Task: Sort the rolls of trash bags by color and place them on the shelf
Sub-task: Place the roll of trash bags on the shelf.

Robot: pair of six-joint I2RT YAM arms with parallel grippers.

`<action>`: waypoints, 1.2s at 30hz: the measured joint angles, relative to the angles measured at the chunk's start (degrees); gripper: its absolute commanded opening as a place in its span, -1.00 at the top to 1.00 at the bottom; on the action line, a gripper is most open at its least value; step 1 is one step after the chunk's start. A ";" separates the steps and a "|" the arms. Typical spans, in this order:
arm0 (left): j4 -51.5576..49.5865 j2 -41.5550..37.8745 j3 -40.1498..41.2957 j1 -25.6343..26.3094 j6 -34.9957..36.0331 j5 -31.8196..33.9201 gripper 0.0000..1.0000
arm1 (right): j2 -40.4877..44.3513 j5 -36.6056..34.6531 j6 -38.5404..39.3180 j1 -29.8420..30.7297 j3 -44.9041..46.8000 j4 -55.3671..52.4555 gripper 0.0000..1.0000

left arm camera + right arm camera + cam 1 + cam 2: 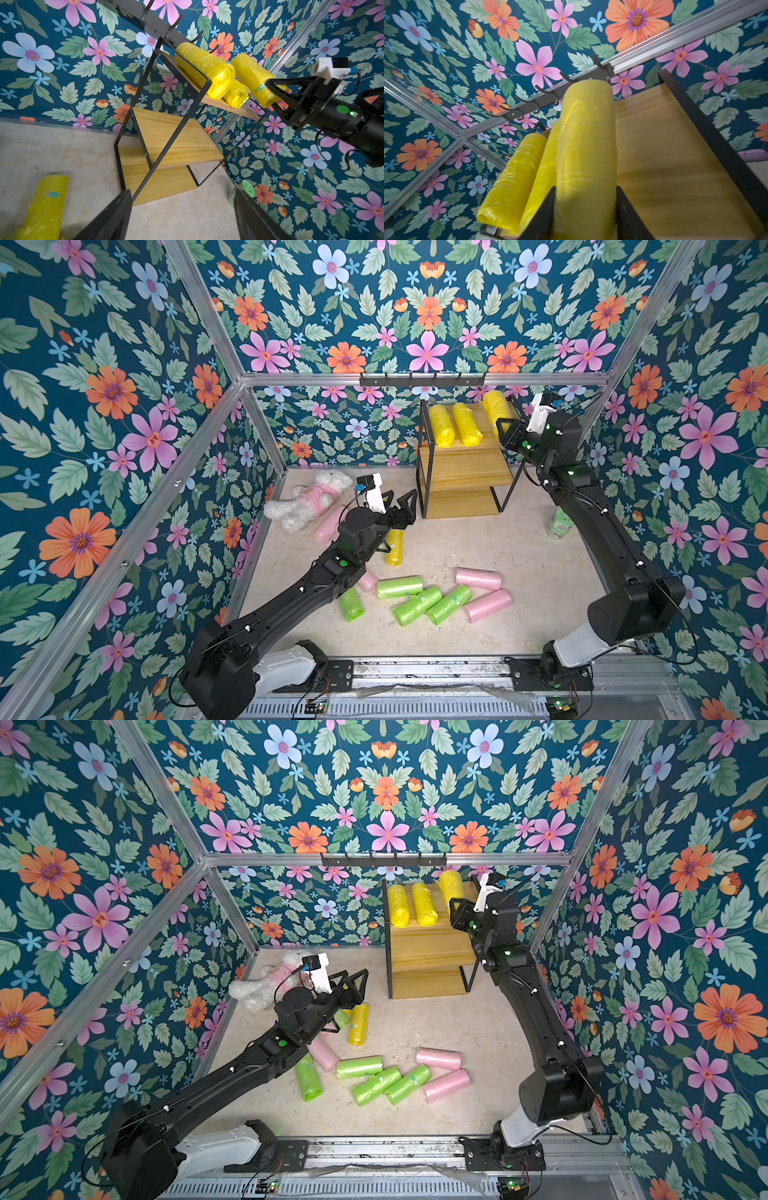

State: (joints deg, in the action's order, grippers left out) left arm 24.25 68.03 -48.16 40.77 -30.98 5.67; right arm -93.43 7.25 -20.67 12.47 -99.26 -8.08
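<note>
Top views, step in hand: a third yellow roll is judged to be about to be set on the top board of the shelf, beside two yellow rolls already laid there.
Top views, right pincer: the right pincer is seen closed on the near end of the third yellow roll, at the top board's front edge.
Top views, left pincer: the left pincer is spread wide and empty above the desk, near a fourth yellow roll. Green rolls and pink rolls lie toward the desk's front edge.
Left wrist view, roll and pincer: the third yellow roll juts tilted from the right pincer, with its near end past the board's front edge. Whether the board is touched cannot be told.
Right wrist view, roll and pincer: the roll is clamped between both fingers and runs straight away from them, just beside the nearer laid roll. Bare board is seen on its other side, up to the frame bar.
How it is best done: the roll should be lowered until it is borne along its length, parallel to its neighbours. The grip should be released only then, since a soft round roll may be expected to wander toward the bare end. The pincer should be drawn straight back, clear of the frame.
</note>
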 measured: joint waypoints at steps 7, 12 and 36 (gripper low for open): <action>-0.68 0.72 -0.11 -0.15 0.90 0.02 -0.65 | -7.34 -1.16 0.76 0.02 -7.58 -6.38 0.17; -0.68 1.05 -0.09 -0.15 0.94 0.02 -0.66 | -8.00 -0.13 0.74 1.16 -8.22 -6.84 0.14; -2.54 3.56 0.50 -0.63 2.58 0.63 -0.68 | -5.27 0.70 -0.48 1.40 -6.32 -6.19 -0.46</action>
State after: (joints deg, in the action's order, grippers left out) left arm 21.71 71.59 -47.66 40.14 -28.40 6.31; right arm -98.70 7.94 -21.15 13.87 -105.58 -14.26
